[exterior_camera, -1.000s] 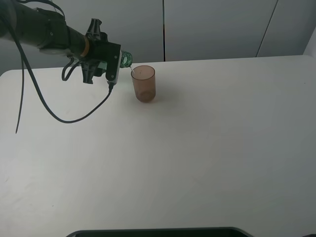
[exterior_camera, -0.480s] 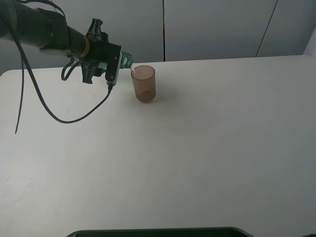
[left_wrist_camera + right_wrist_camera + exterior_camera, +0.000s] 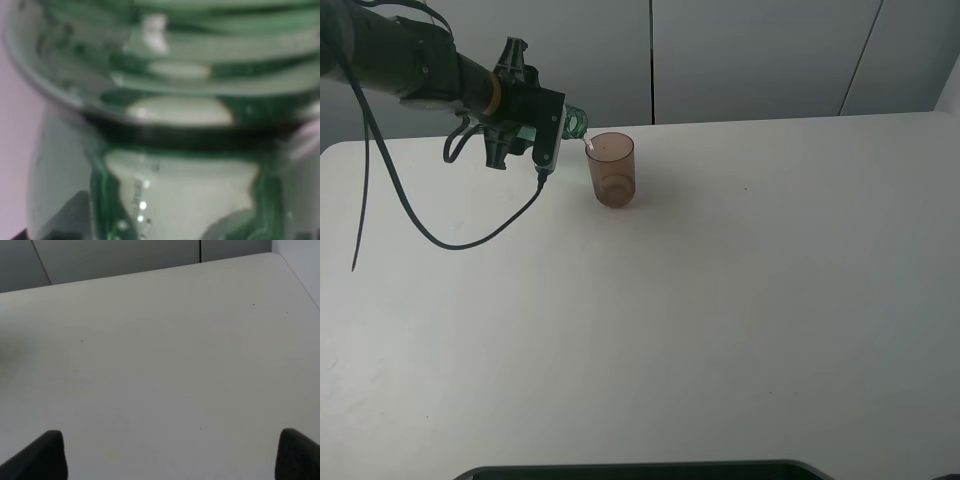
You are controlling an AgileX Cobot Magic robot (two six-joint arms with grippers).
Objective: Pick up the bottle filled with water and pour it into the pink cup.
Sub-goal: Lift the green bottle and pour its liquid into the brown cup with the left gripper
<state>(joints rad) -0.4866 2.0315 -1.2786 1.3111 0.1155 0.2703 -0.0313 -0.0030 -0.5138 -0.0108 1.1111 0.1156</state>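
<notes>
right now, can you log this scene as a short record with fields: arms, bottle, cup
left gripper: shut on the bottle, held above the table
bottle: tipped, mouth at the rim of the pink cup; body mostly hidden by the gripper
pink cup: upright on the table, just right of the bottle in the high view
pour: thin pale streak at the rim, likely water; cup level unclear
right gripper: open, nothing between its fingers

A white table (image 3: 720,300) (matte, with a few tiny dark specks (image 3: 744,187)) carries 1 standing thing: the pink cup (image 3: 611,170), upright near the back edge of the top, just left of centre, with a soft shadow just beside it.
</notes>
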